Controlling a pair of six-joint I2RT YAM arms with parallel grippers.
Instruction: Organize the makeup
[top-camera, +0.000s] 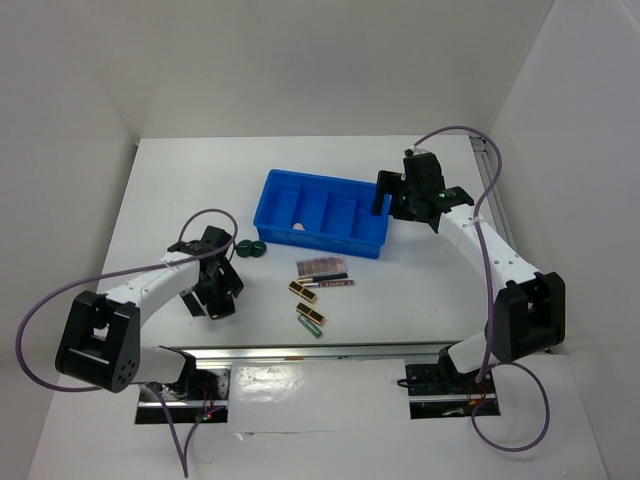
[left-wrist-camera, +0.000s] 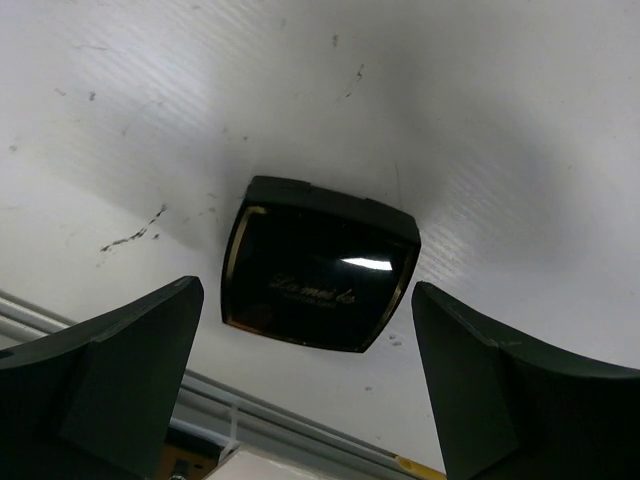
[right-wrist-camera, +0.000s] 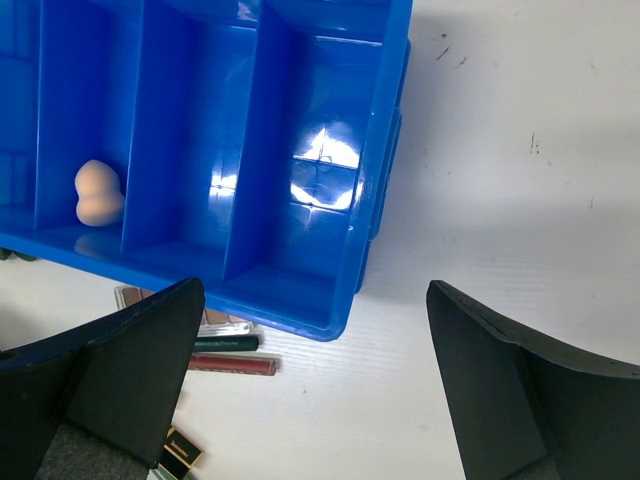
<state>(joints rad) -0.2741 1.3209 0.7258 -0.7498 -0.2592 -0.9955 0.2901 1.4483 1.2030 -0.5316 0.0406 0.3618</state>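
under your left gripper (left-wrist-camera: 305, 300), jaws wide apart, the black square compact (left-wrist-camera: 320, 270) lies on the table (left-wrist-camera: 500, 100), gold script unreadable. your right gripper (right-wrist-camera: 315, 300) is spread too, above the blue tray (right-wrist-camera: 385, 150) holding the peach sponge (right-wrist-camera: 98, 193).

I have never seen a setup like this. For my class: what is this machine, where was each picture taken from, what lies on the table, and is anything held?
Two robot arms stand on a white table. The overhead picture looks down on both; the other two come from wrist cameras. The left gripper hangs open above a black square compact. The right gripper hangs open by one end of a blue tray, which holds a peach sponge. Loose on the table: a pinkish palette, pencils, black-gold cases, two dark green round pieces. Nothing is held.
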